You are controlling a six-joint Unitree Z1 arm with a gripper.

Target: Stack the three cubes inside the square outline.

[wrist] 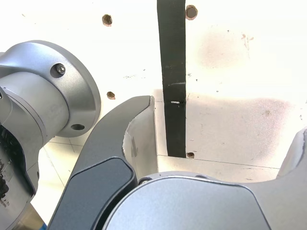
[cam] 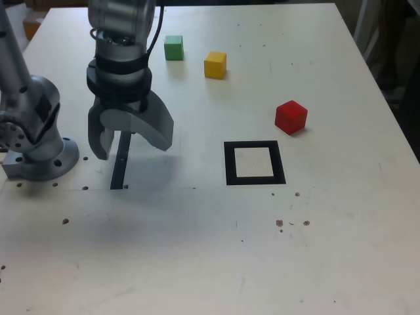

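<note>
And here, tool (cam: 133,152) wide open, nothing between the fingers, hanging well off to the exterior view's left of the square (cam: 254,177)! Over on the opposite flank, red cube (cam: 291,117), sitting on the counter (cam: 341,230) just beyond the square's far corner on the exterior view's right. So, from tool to red: across to the exterior view's right, out past the square and a little deeper into the scene. Nearest of the three to the square, and probably the neatest opener for the stack! Farther behind the square, slightly toward the exterior view's left, yellow cube (cam: 215,65); deeper again and more to that same side, green cube (cam: 174,48), both well apart from the square. Nothing inside the square, all three cubes left to bring in. In the wrist view, only bare counter and black strip (wrist: 173,81) ahead of the fingers, no cube in sight, so likely a long sweep before any grasp. And a twist to watch: red cube turned corner-on to the exterior view, sides askew to the square's edges. Probably worth turning the tool to match two flat faces, or risk a skewed pinch and a crooked first block!
</note>
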